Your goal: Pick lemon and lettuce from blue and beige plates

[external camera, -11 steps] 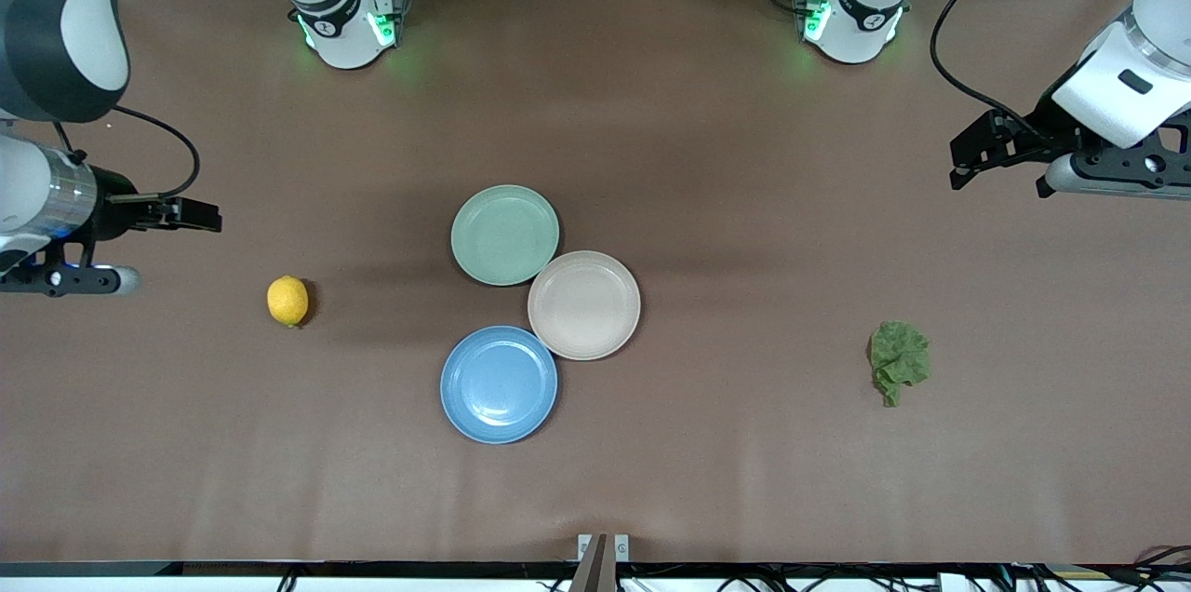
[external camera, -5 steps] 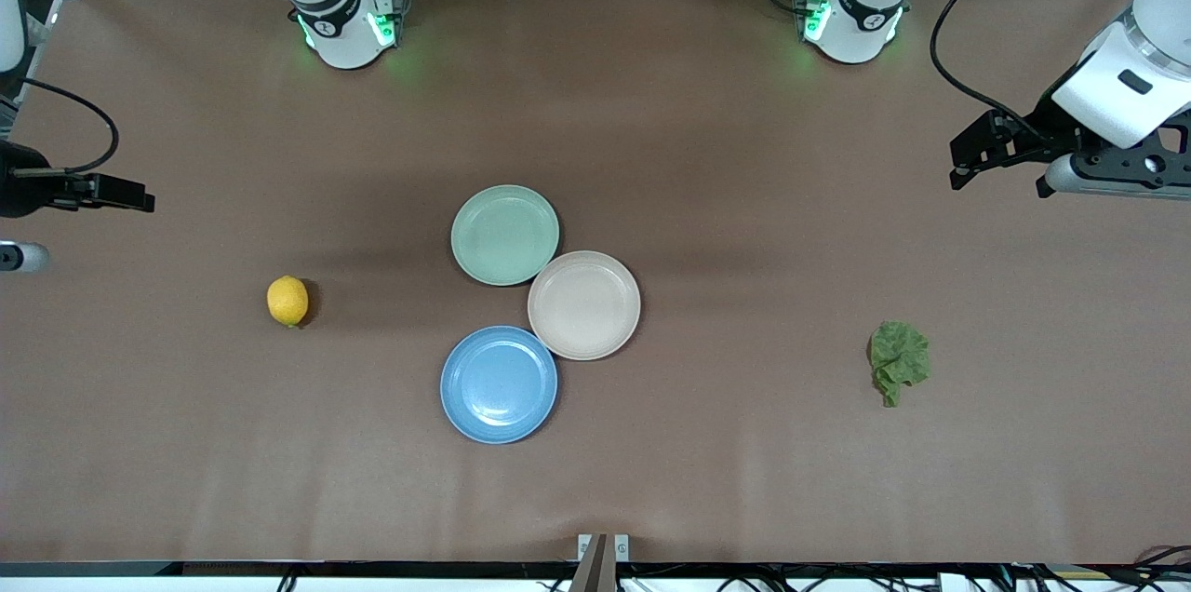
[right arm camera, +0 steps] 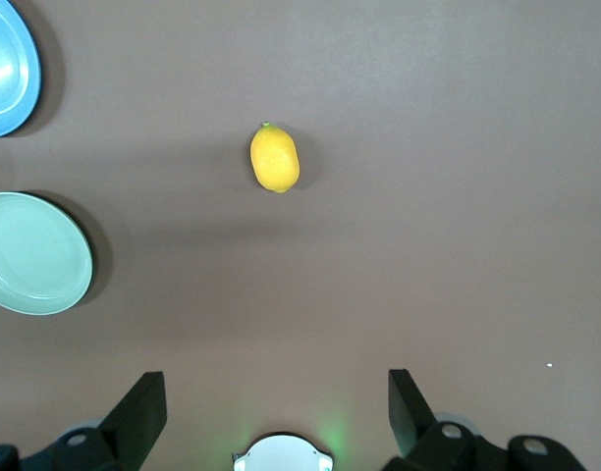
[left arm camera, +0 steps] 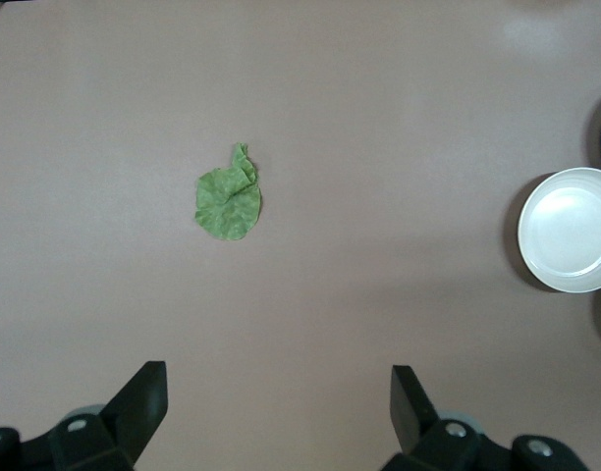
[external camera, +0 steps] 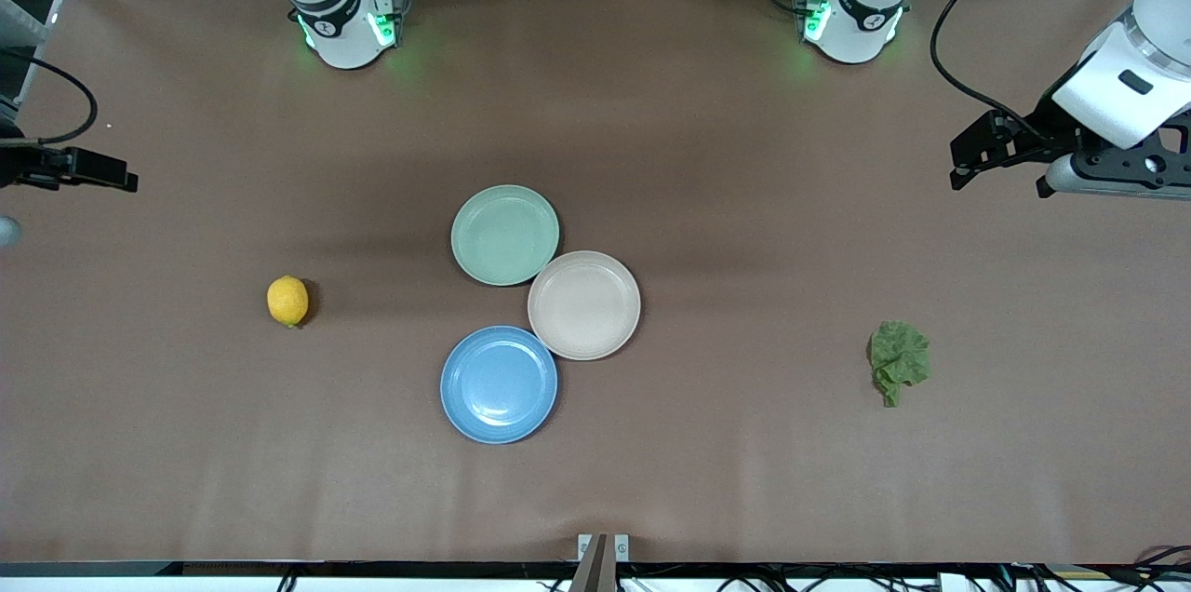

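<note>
Lemon (right arm camera: pixel 275 159) and lettuce (left arm camera: pixel 228 195) lie on table, well apart from either tool.

Count: 3 plates — one blue plate (external camera: pixel 499 384), one beige plate (external camera: pixel 584 304), one mint-green plate (external camera: pixel 505 235); 1 lemon (external camera: pixel 287 301); 1 lettuce (external camera: pixel 899 360) leaf; 2 grippers — left gripper (external camera: pixel 1000 171), right gripper (external camera: pixel 74 170); 2 arm bases at the counter (external camera: pixel 651 108) edge
</note>
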`<control>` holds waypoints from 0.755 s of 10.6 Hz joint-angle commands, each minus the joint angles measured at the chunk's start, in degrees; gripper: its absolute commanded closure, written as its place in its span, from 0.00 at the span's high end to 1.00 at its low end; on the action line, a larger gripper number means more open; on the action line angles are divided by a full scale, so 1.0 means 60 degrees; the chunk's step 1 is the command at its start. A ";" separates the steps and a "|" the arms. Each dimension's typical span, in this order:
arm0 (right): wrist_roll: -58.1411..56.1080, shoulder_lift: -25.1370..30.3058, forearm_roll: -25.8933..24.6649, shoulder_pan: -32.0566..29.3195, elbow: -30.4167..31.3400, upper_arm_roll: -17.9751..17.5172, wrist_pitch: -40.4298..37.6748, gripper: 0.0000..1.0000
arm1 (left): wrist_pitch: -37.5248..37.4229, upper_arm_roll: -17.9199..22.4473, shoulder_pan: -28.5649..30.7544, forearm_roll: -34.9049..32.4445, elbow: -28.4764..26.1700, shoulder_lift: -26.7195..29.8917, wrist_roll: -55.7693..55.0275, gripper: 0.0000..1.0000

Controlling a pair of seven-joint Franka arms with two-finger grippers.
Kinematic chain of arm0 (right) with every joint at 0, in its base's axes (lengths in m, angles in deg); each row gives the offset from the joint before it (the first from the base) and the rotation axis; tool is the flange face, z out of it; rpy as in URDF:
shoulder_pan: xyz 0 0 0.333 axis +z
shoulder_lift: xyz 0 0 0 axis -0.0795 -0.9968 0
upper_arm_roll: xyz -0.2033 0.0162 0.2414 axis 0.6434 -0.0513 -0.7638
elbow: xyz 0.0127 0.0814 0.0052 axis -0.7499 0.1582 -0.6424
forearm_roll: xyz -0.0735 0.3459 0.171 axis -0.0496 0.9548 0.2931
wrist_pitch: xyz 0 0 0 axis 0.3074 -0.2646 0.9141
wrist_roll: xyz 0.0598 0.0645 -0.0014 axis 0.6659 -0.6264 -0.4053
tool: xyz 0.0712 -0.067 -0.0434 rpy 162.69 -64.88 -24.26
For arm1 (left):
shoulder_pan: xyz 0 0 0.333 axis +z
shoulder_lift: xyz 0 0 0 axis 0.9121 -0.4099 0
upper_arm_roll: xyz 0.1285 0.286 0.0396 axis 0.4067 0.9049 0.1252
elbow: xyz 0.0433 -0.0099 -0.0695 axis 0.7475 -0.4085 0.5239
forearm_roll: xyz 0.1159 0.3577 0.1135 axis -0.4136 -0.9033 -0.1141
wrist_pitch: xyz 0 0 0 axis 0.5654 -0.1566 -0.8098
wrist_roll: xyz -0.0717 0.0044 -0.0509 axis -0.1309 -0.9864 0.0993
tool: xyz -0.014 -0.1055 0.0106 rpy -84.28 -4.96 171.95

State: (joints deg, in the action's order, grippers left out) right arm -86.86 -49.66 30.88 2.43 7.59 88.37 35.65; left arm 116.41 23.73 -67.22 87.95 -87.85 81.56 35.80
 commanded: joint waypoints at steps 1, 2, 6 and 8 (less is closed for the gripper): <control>0.0028 0.0346 -0.0039 -0.0143 0.0051 -0.0111 -0.0246 1.00 | -0.0189 -0.0006 0.0017 0.0084 0.0162 -0.0026 0.0023 1.00; 0.0043 0.0404 -0.0068 -0.0128 0.0007 -0.0125 -0.0464 1.00 | -0.0189 -0.0006 0.0032 0.0084 0.0162 -0.0026 0.0037 1.00; 0.0058 0.0610 -0.0010 -0.0070 -0.0358 -0.0169 -0.0714 1.00 | -0.0189 0.0023 0.0164 0.0084 0.0118 -0.0055 0.0052 1.00; 0.0058 0.0610 -0.0010 -0.0055 -0.0666 -0.0169 -0.1153 1.00 | -0.0189 0.0023 0.0193 0.0084 0.0118 -0.0055 0.0067 1.00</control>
State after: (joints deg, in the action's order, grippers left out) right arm -86.85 -46.41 30.88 2.46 5.11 87.85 30.77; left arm 116.40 23.97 -66.53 87.95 -87.84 81.33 35.80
